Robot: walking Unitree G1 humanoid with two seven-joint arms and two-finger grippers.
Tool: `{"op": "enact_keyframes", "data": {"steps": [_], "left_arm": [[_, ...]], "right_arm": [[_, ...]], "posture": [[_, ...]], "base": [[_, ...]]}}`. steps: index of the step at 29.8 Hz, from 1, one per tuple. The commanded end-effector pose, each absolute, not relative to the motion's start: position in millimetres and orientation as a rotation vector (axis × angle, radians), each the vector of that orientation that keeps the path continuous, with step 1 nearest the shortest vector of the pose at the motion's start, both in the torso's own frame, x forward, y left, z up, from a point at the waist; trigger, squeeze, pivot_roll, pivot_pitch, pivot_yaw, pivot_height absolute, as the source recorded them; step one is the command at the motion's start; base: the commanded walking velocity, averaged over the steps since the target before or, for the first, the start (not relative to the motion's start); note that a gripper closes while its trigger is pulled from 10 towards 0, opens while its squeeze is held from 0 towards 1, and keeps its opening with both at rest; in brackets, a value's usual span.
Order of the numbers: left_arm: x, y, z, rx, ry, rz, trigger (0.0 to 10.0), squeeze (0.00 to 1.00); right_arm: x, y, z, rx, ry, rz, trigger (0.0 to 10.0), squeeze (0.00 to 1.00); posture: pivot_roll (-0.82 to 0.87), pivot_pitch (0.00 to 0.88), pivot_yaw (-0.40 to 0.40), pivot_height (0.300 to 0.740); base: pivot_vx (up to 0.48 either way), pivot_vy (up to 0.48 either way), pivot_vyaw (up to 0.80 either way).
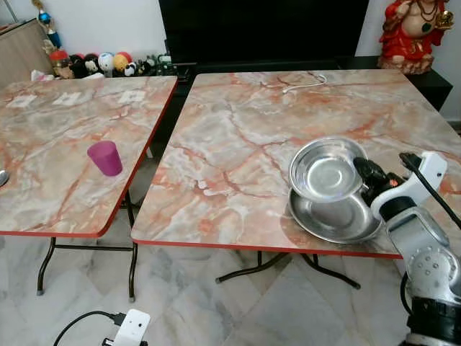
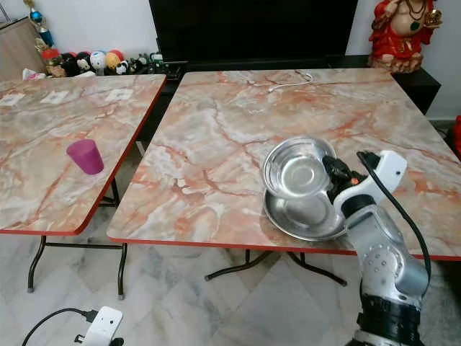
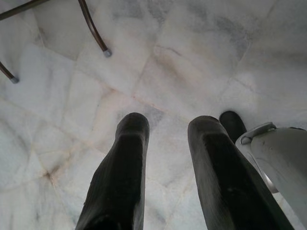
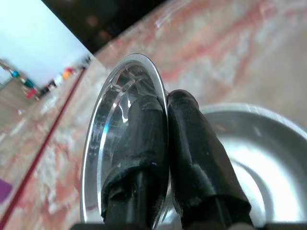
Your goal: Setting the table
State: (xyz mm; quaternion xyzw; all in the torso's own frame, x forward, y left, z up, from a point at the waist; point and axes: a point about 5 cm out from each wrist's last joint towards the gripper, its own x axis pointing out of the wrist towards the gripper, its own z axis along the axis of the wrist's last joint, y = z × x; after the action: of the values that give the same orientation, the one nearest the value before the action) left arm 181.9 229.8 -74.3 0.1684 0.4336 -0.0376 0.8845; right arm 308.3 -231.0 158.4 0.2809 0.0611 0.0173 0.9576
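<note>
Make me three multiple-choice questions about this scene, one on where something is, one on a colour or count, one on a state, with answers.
1. Where is the cup?
A. On the robot's left-hand table
B. On the right-hand table beside the bowls
C. On the floor

2. How many steel bowls are there?
A. One
B. Two
C. Four

3. What is the right gripper doing?
A. Hanging open over the floor
B. Pinching the rim of the tilted upper bowl
C. Holding the cup

Answers:
1. A: the purple cup stands on the left table, apart from the bowls.
2. B: an upper bowl leans over a lower bowl near the front edge of the right table.
3. B: the right gripper has its fingers shut either side of the upper bowl's rim; the left gripper is open above the floor.
</note>
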Motion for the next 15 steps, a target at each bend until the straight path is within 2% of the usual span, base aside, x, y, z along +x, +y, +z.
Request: {"op": "enact_keyframes", "data": {"steps": [1,15], "left_arm": [[176.3,233.4,-76.5,0.352,0.928,-0.067,10.0,0.00],[175.8,235.3,-76.2,0.352,0.928,-0.067,10.0,0.00]], "right_arm": [[305.2,-229.7,158.1,0.572,0.135,0.038,10.0,0.00],[304.4,-232.4,143.4,0.589,0.206,0.014,10.0,0.00]], "posture": [[-0.11,0.000,0.051,0.740],[-0.10,0.000,0.049,0.740]], "base": [[0.000,0.000,0.00],[0.000,0.000,0.00]]}}
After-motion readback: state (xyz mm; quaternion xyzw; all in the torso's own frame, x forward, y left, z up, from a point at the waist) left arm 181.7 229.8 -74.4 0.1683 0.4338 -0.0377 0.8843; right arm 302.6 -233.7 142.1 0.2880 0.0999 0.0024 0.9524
